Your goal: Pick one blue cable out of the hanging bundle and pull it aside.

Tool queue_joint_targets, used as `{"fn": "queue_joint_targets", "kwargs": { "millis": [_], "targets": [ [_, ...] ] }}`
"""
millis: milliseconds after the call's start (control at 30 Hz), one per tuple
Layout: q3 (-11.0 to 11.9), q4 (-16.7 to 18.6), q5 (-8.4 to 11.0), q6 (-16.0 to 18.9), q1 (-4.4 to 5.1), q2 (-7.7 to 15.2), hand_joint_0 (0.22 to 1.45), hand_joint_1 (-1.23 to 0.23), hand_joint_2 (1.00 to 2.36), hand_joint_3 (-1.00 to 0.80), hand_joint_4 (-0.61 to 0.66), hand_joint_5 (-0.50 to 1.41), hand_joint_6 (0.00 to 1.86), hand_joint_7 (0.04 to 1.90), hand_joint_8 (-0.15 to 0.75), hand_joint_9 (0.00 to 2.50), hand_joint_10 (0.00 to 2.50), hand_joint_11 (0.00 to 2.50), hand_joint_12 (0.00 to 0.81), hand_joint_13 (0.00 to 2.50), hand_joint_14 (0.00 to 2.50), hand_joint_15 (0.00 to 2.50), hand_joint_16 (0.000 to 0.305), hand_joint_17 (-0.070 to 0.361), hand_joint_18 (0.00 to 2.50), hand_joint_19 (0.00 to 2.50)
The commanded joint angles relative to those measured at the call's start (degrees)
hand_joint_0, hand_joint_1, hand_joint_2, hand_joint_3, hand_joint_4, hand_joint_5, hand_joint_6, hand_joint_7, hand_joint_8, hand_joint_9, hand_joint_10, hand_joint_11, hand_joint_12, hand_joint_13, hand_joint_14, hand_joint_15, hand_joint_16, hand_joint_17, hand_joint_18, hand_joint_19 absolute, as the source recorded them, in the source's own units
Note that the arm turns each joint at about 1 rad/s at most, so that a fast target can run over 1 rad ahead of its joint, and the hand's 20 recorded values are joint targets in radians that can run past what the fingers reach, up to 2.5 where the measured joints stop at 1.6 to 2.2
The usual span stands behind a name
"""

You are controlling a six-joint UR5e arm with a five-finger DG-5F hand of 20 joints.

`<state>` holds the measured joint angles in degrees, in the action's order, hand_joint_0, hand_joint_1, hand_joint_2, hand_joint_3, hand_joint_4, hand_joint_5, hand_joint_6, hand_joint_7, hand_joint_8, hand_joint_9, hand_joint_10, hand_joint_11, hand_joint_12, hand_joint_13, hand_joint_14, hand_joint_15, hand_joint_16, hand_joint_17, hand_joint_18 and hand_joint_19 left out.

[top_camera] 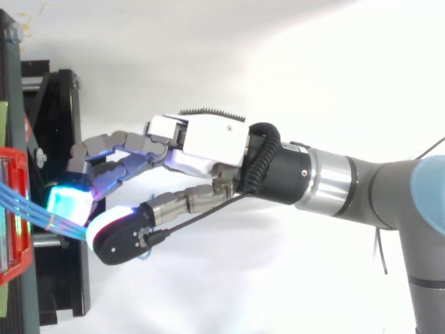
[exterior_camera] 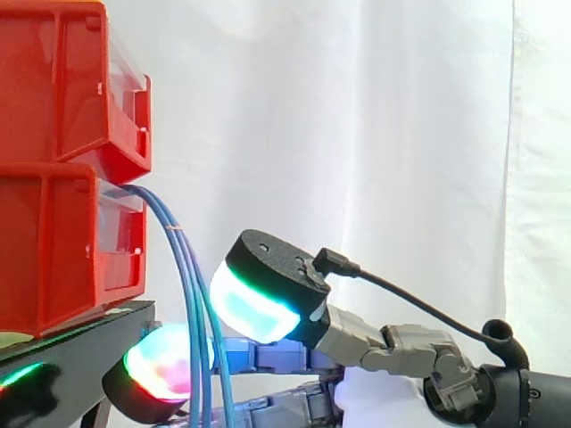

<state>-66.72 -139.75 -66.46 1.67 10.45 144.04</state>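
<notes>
A bundle of thin blue cables (exterior_camera: 190, 294) comes out between the two red bins and hangs down in front of the black stand. In the top view the blue cables (top_camera: 33, 211) run from the bin's edge toward the hand. My hand (top_camera: 201, 142) reaches in from the right with its fingers bent toward the thumb. One fingertip (exterior_camera: 159, 364), glowing red and green, sits behind the cables low down. The thumb (exterior_camera: 254, 306), glowing cyan, is just right of the cables and higher. The cables pass between thumb and fingers; no pinch on a single cable shows.
Two red bins (exterior_camera: 53, 98) are stacked at the left on the black stand (exterior_camera: 85, 343). The bin edge (top_camera: 14, 229) and stand (top_camera: 62, 292) lie close to my fingertips. A white curtain hangs behind.
</notes>
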Motion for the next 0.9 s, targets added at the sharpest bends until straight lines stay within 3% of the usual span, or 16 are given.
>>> {"fn": "queue_joint_targets", "kwargs": {
  "millis": [0,367,867],
  "targets": [
    [0.36,-0.52,0.55,0.0,0.01,-0.07,0.49,-0.71,1.0,-0.5,0.15,-0.13,0.67,0.98,0.288,0.79,0.02,0.45,0.373,0.54,0.01,0.26,0.052,0.117,0.49,0.4],
    [2.47,-2.89,0.19,0.09,0.01,-0.07,0.52,-0.72,1.0,-0.5,0.14,-0.14,0.71,0.95,0.279,0.79,0.01,0.46,0.362,0.54,0.01,0.26,0.049,0.111,0.5,0.4],
    [2.91,-3.24,0.19,-0.44,0.36,-0.6,0.51,-0.67,1.0,-0.5,0.14,-0.14,0.71,0.93,0.283,0.8,0.01,0.45,0.366,0.55,0.01,0.27,0.05,0.112,0.51,0.41]
  ]
}}
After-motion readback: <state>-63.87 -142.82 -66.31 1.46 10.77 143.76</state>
